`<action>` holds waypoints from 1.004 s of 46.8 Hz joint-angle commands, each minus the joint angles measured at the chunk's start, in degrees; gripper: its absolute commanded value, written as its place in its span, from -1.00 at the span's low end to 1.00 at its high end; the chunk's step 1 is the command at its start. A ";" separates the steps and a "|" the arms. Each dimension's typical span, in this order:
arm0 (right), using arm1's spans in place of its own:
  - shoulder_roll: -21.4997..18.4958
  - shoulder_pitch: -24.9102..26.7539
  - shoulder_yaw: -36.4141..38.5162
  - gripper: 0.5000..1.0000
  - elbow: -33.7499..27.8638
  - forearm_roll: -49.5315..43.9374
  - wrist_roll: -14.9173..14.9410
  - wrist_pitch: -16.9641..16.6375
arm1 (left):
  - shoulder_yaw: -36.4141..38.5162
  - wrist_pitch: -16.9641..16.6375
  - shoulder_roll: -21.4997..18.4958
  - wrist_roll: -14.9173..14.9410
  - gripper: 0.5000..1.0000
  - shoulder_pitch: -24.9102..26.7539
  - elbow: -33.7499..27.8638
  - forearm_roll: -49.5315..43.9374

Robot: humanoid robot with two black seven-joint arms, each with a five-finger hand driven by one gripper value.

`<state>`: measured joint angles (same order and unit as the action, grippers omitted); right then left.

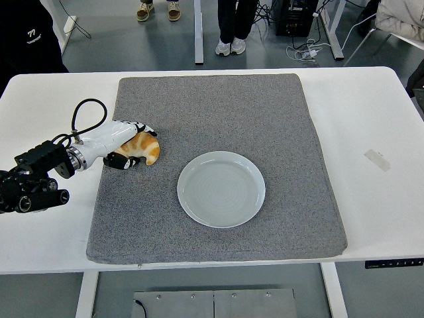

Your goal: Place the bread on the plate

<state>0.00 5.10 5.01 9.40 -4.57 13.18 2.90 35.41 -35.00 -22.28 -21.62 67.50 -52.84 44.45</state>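
One arm working: the left, black with a white five-fingered hand (126, 142), reaching in from the left edge over the white table (371, 119).
Hand state: fingers curled over the top of the golden-brown crescent-shaped bread (144, 147), thumb under its near side — clasping it.
Bread position: on the grey speckled fabric mat (218, 106), near the mat's left edge, about mid-depth; whether it is lifted off the mat I cannot tell.
Plate: pale blue-grey round ceramic plate (221, 189) — right of the bread and a little nearer, well apart from it, bare inside.
Mat: lies slightly askew on the table.
Table, right side: a small strip of clear tape (377, 159).
Background: shoes and legs of people (228, 26) standing past the far edge.
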 commanded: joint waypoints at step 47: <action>0.00 0.00 0.00 1.00 0.00 0.00 0.00 0.00 | -3.42 0.00 -3.91 -3.96 -1.00 4.21 -0.16 0.20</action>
<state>0.00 5.09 5.01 9.39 -4.57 13.18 2.90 32.45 -35.00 -26.19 -25.58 71.35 -53.01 44.70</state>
